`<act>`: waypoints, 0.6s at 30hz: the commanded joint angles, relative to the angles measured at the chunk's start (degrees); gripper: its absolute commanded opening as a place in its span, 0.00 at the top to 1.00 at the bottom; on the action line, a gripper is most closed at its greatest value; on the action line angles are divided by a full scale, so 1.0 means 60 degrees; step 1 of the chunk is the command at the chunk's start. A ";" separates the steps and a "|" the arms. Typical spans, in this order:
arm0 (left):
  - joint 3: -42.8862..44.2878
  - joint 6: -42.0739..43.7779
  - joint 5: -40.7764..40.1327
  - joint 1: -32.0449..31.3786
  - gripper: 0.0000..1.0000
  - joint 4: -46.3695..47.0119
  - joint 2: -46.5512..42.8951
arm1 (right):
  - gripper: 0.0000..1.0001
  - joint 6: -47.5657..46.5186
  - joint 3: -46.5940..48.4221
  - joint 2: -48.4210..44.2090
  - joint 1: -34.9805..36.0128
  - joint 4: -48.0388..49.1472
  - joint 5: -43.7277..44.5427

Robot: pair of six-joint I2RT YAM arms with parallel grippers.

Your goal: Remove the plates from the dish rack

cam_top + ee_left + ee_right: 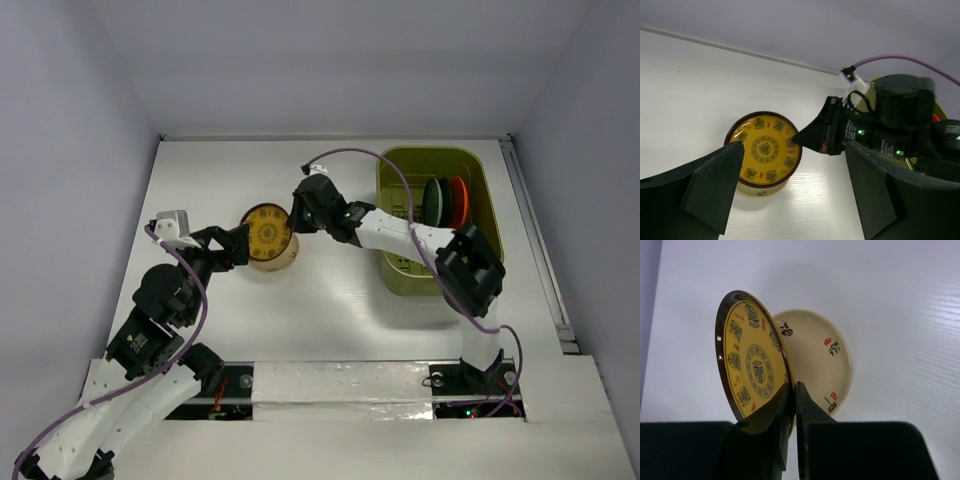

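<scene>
My right gripper (297, 222) is shut on the rim of the yellow patterned plate (267, 232), holding it just over a cream-tan plate (280, 263) that lies on the table. In the right wrist view the pinched yellow plate (750, 360) stands in front of the cream plate (822, 357), with the gripper (794, 388) closed on its edge. My left gripper (240, 245) is open and empty just left of the stack; its view shows the yellow plate (765, 149) between its spread fingers (715, 185). The olive-green dish rack (430, 153) at right holds a blue-green plate (433, 203) and an orange-red plate (459, 202) upright.
White walls close the table at the back and sides. A purple cable (370, 155) loops over the right arm near the rack. The right arm's black wrist (900, 125) reaches across the left wrist view.
</scene>
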 commanded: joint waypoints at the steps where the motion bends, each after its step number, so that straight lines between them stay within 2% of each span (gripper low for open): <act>1: -0.0082 0.0087 0.0071 0.0071 0.20 0.0490 0.0137 | 0.98 0.0448 0.0150 0.0287 0.0052 0.0727 0.0015; 9: -0.0082 0.0087 0.0116 0.0071 0.20 0.0475 0.0122 | 0.90 0.0609 -0.0011 0.0946 0.0052 0.0522 -0.0116; 12: -0.0096 0.0087 0.0116 0.0071 0.19 0.0504 0.0078 | 0.78 0.0727 -0.0450 0.0830 0.0052 0.0639 -0.0058; 13: -0.0096 0.0087 0.0145 0.0071 0.20 0.0504 0.0078 | 0.70 0.0727 -0.0553 0.0786 0.0052 0.0624 -0.0029; 15: -0.0082 0.0087 0.0160 0.0071 0.19 0.0504 0.0107 | 0.63 0.0741 -0.0859 0.0610 0.0052 0.0624 0.0029; 16: -0.0082 0.0087 0.0160 0.0071 0.19 0.0475 0.0093 | 0.55 0.0756 -0.0934 0.0566 0.0052 0.0581 0.0146; 18: -0.0082 0.0073 0.0174 0.0071 0.20 0.0475 0.0064 | 0.47 0.0727 -0.1095 0.0435 0.0052 0.0493 0.0234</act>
